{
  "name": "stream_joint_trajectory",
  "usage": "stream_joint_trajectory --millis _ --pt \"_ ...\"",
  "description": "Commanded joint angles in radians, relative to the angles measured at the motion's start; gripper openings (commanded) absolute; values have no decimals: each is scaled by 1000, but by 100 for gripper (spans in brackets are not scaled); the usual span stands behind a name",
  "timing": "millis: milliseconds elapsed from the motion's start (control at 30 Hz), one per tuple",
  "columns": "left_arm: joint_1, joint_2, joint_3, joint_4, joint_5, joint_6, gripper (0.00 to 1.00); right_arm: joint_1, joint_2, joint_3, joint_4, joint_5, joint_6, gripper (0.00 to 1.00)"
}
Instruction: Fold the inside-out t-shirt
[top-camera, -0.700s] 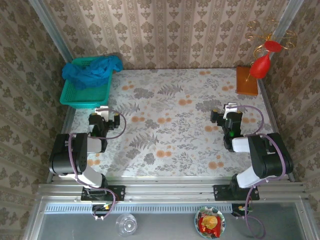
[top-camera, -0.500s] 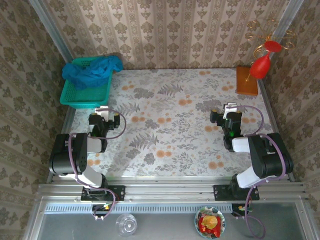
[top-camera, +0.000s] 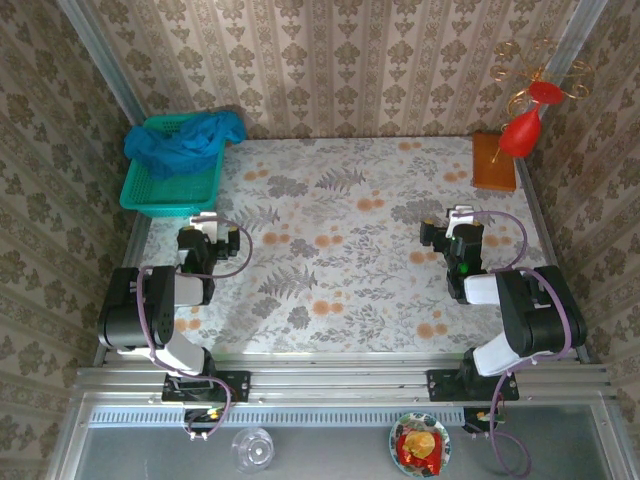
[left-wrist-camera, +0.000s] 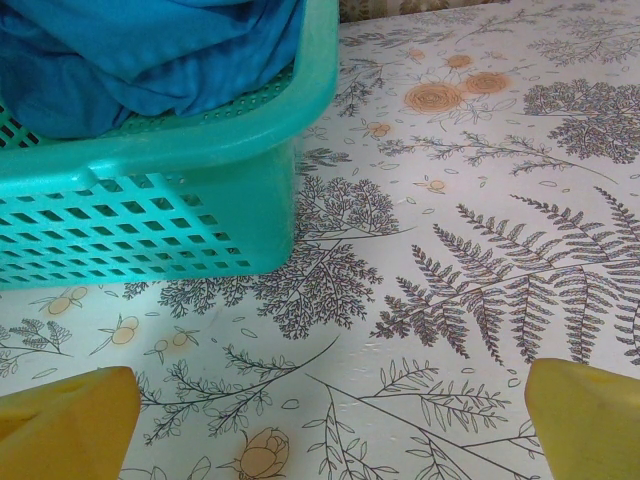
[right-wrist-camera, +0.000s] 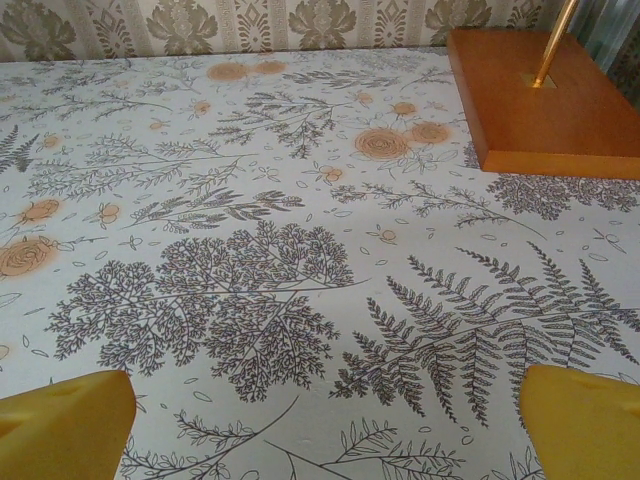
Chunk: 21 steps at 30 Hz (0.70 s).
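Floral-printed cloth covers your table (top-camera: 340, 300), the largest item; its middle lies bare, which makes it the likely folding ground. Next come the two arms. Your left gripper (top-camera: 204, 224) sits low near the left edge, just short of the basket, jaws spread wide and holding nothing. Your right gripper (top-camera: 461, 220) mirrors it on the right side, also spread and empty, well apart from the shirt. The teal mesh basket (top-camera: 165, 195) stands in the far left corner, close to the wall. The blue t-shirt (top-camera: 185, 142) is bunched in a heap inside that basket, one fold spilling over the far right rim. It has not been laid out, so you may judge the task as not begun. The basket's near wall stands between your left gripper and the cloth, so a reach would probably have to go over the rim. A wooden block (top-camera: 494, 162) occupies the far right corner, carrying a wire stand with a red ornament (top-camera: 522, 128); it lies ahead and to the right of your right gripper. Smallest are the yellow fingertips (left-wrist-camera: 65, 420), apart at the edges of the left wrist view.
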Motion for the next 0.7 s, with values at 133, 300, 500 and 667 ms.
stream_joint_trajectory --millis 133,300,500,667 --pt "18 -6 21 6 26 0 100 -3 6 16 5 -18 -7 100" --pt "22 -7 21 5 31 -4 100 -4 6 17 5 -18 -7 100" --pt "26 -7 23 2 34 -7 100 -5 6 18 3 -20 -7 100" --pt "1 -64 17 -26 -72 -12 100 8 -19 27 -30 23 -9 100"
